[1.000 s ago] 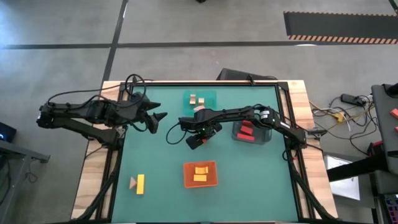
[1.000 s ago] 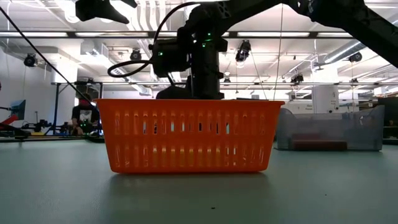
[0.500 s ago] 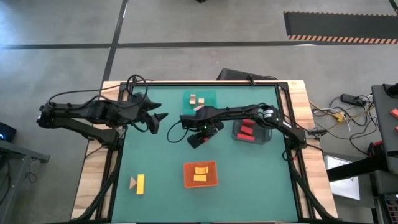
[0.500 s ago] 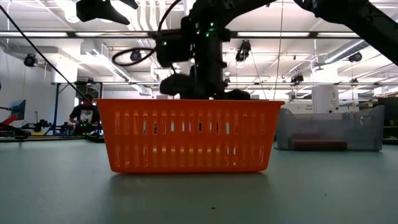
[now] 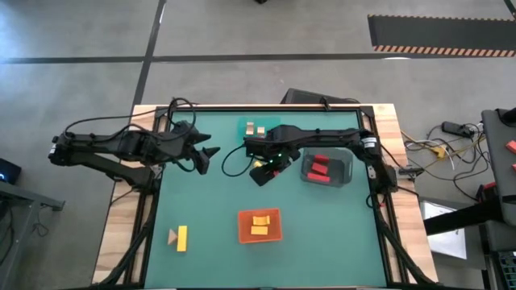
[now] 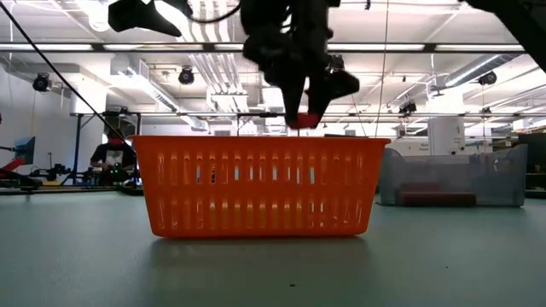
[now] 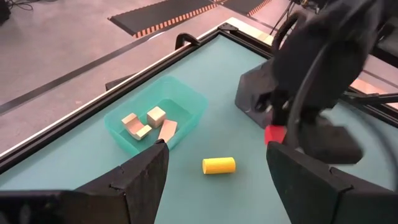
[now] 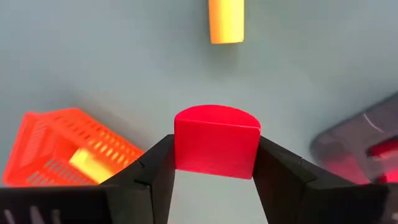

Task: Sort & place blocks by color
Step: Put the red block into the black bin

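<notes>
My right gripper is shut on a red half-round block and hangs above the table between the teal tray and the orange tray. In the low view the red block shows above the orange tray's rim. A yellow cylinder lies on its side on the mat below. Tan blocks lie in the teal tray, red blocks in the grey tray, yellow blocks in the orange one. My left gripper is open and hovers left of the teal tray. My right gripper pinches the red half-round block by its two opposite sides between both fingers. It comes from above, pointing down. The block is lifted clear of the table, with its rounded face away from the wrist.
A yellow bar and a tan wedge lie on the mat near the table's near left corner. The grey tray sits right of my right gripper. Wooden borders frame the green mat.
My right gripper has risen from behind the orange tray's rim to well above it, carrying the red block clear of the table, and has drifted a little toward the far right. The right arm has swung nearer the far edge.
</notes>
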Available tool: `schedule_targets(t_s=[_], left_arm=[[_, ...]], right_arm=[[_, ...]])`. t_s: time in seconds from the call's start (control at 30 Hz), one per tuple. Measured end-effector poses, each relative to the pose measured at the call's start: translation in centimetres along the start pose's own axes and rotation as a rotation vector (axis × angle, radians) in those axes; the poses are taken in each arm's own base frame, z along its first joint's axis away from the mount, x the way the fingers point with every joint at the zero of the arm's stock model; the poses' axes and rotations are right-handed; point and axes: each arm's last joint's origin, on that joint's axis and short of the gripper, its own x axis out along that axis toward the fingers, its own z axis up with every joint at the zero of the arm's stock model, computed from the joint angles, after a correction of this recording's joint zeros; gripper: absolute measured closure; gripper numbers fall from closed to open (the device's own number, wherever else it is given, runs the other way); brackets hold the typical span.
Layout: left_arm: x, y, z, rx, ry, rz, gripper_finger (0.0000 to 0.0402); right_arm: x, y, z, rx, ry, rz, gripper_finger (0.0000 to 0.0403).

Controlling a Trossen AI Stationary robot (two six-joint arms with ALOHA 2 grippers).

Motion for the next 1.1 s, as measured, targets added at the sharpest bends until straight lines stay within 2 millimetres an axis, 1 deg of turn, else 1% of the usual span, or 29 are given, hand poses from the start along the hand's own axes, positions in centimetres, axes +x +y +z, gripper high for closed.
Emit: schedule_targets(t_s=[0.23, 0.3, 0.4, 0.53, 0.77, 0.93, 1.1], left_arm=[[0.2, -0.1, -0.1, 0.001, 0.006, 0.004, 0.0146], [0.3, -0.1, -0.1, -0.018, 0.008, 0.006, 0.0146], [0.4, -0.2, -0.1, -0.021, 0.010, 0.007, 0.0146], [0.5, -0.3, -0.2, -0.044, 0.014, 0.012, 0.0146], [1.0, -0.6, -0.2, -0.070, 0.013, 0.014, 0.0146], [1.3, -0.8, -0.2, -0.097, 0.011, 0.015, 0.0146], [1.7, -1.0, -0.3, -0.110, 0.017, 0.027, 0.0146]], right_arm=[[-2.9, -1.2, -1.8, -0.023, -0.035, 0.023, 0.0234], [-3.5, -1.8, -2.5, -0.023, -0.034, 0.017, 0.0234], [-3.8, -3.0, -3.7, -0.019, -0.028, -0.010, 0.0234], [-3.5, -5.2, -5.3, -0.002, 0.007, -0.047, 0.0234], [-2.3, -9.9, -8.0, 0.086, 0.076, -0.118, 0.0234], [-1.8, -13.3, -9.8, 0.159, 0.085, -0.132, 0.0234], [-0.5, -16.4, -11.1, 0.234, 0.075, -0.129, 0.0234]])
